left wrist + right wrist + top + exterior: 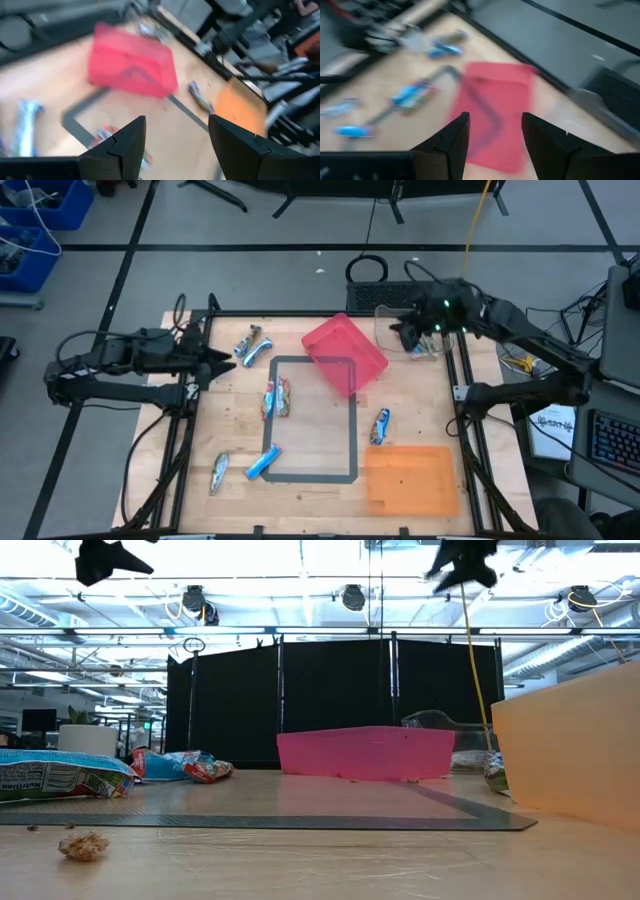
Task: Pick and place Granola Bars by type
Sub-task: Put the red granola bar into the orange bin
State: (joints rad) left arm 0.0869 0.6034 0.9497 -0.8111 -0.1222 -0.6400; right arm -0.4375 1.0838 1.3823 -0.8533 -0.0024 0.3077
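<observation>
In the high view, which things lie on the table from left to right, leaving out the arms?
Silver-blue bar near the front → blue bar → pink bin → blue bar beside the tape frame → orange bin.

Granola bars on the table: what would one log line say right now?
left gripper: open, empty | right gripper: open, empty | blue foil-wrapped granola bars: scattered | pink plastic bin

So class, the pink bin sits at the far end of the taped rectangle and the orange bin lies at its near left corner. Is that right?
Not quite. The pink bin does sit at the far end of the taped rectangle, but the orange bin lies at its near right corner, not the left. The high view shows this.
</observation>
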